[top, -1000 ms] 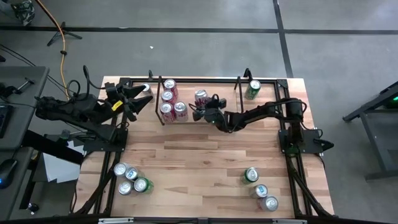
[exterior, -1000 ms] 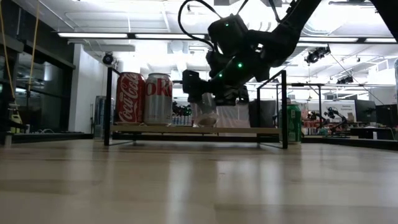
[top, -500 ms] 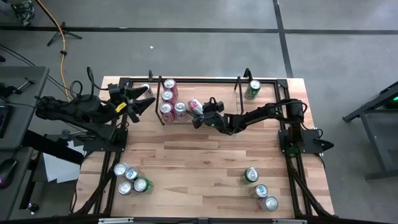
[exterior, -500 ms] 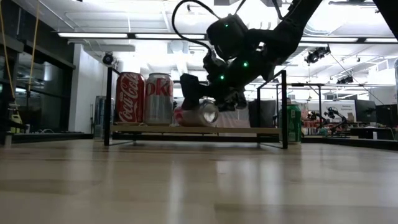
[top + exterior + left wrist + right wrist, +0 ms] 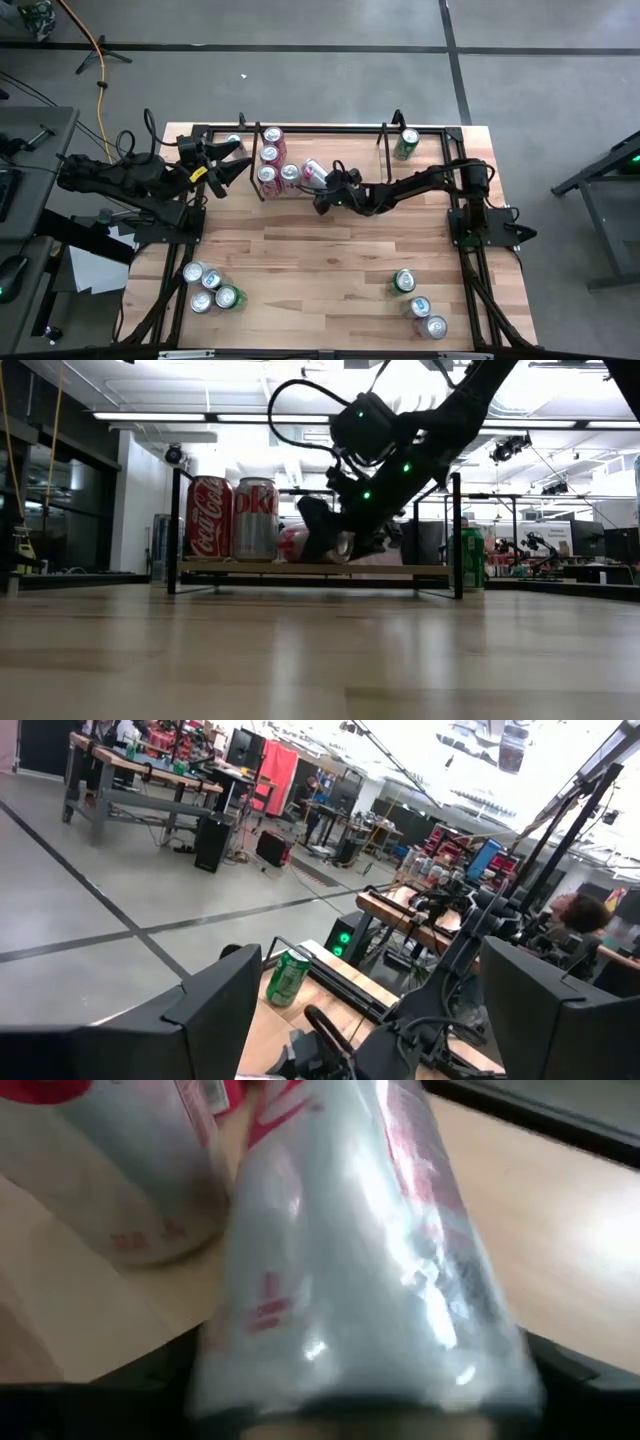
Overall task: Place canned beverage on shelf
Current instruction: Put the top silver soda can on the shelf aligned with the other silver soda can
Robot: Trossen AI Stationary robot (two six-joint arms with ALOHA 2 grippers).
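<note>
Right claw [image 5: 322,190] gripped a tipped silver-and-red can [image 5: 312,172] on the black-rod shelf [image 5: 385,150]; righting it before release seemed wise.

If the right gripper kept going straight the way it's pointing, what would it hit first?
The right gripper points at the tipped silver can lying right in front of it on the shelf; beyond that stand the upright cans. Depth is hard to judge.

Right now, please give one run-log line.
right gripper: at tipped can on shelf | left gripper: open, waiting at shelf's left end | can not upright
</note>
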